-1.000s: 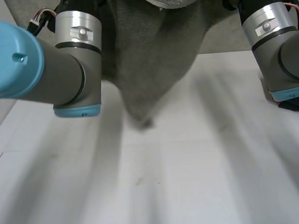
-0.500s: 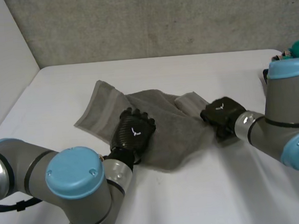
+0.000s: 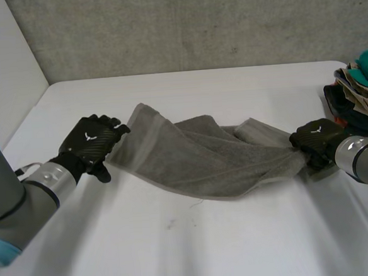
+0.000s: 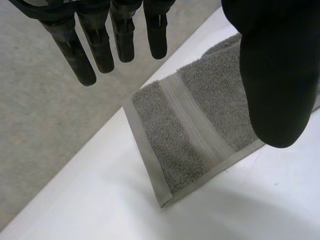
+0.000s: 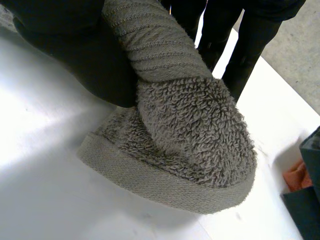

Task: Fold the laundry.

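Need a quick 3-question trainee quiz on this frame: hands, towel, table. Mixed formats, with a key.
1. True or false: the right hand is shut on one end of the grey towel.
2. Pick one. The left hand is: A) open at the towel's other end; B) clenched on the towel's middle; C) tucked under the towel.
3. Fill in: the pile of clothes sits at the edge of the white table near the robot's ___ hand.

Key: 1 true; 2 A; 3 right.
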Controlling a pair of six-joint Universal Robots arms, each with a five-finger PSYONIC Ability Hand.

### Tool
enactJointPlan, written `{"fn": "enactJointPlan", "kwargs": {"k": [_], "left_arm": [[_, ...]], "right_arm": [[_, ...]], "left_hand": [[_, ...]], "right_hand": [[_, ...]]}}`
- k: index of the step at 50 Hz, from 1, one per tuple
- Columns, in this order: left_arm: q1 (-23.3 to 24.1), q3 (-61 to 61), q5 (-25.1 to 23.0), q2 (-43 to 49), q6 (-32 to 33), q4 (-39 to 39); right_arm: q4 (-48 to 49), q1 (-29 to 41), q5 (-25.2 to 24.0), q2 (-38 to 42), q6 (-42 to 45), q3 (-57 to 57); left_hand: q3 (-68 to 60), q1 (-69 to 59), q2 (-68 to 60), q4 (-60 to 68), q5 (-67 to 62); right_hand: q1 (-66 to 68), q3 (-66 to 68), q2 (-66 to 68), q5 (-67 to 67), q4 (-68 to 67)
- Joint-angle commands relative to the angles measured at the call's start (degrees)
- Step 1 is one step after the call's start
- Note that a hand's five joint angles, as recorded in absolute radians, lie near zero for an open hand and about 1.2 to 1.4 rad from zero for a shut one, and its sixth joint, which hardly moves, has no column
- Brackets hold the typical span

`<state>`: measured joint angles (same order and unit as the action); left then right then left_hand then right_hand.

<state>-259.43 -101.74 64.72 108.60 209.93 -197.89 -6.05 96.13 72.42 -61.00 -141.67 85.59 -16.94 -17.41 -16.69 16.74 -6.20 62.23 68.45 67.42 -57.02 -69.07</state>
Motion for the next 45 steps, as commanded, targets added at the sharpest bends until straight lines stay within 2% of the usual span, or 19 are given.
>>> {"fn": "enactJointPlan", "kwargs": {"k": [1,4,12,22,28,35,45], "left_arm": [[-2.13,10.85,-5.65,9.78,0.30,4.88],[-1.78,16.46,-6.27,13.81,0.39,9.17],[-0.81,26.93,-6.27,21.99,3.98,16.13],[0.24,30.46,-5.39,27.27,10.59,16.22],[0.68,31.95,-5.39,28.59,10.32,16.14],[1.12,34.59,-4.51,30.44,10.15,16.05],[1.74,37.49,-4.34,30.88,8.39,16.05]], "right_arm": [[0.16,-0.33,0.71,0.09,1.74,1.07],[0.16,-0.42,0.53,0.09,1.66,1.42],[1.39,-0.51,-0.17,0.09,1.48,2.56],[2.19,-0.24,-0.17,0.09,1.66,3.27],[2.27,-0.07,-0.17,0.09,1.66,3.44],[2.36,0.02,-0.17,0.09,1.57,3.80],[2.54,0.19,-0.26,0.09,1.66,4.23]], "left_hand": [[-7.73,-7.26,-7.98,7.93,-8.47],[-13.44,-12.96,-13.69,13.64,-14.18],[-13.80,-13.32,-14.05,14.00,-14.54],[-12.62,-12.14,-12.86,12.81,-13.36],[-16.32,-15.84,-16.57,16.52,-17.06],[-27.92,-27.44,-28.17,28.12,-28.66],[-27.60,-27.12,-27.84,27.79,-28.33]], "right_hand": [[17.77,11.55,12.58,-12.98,-10.93],[17.77,11.55,12.58,-12.98,-10.93],[17.77,11.55,12.58,-12.98,-10.93],[17.77,11.55,12.58,-12.98,-10.93],[17.77,11.55,12.58,-12.98,-10.93],[17.77,11.55,12.58,-12.98,-10.93],[17.77,11.55,12.58,-12.98,-10.93]]}}
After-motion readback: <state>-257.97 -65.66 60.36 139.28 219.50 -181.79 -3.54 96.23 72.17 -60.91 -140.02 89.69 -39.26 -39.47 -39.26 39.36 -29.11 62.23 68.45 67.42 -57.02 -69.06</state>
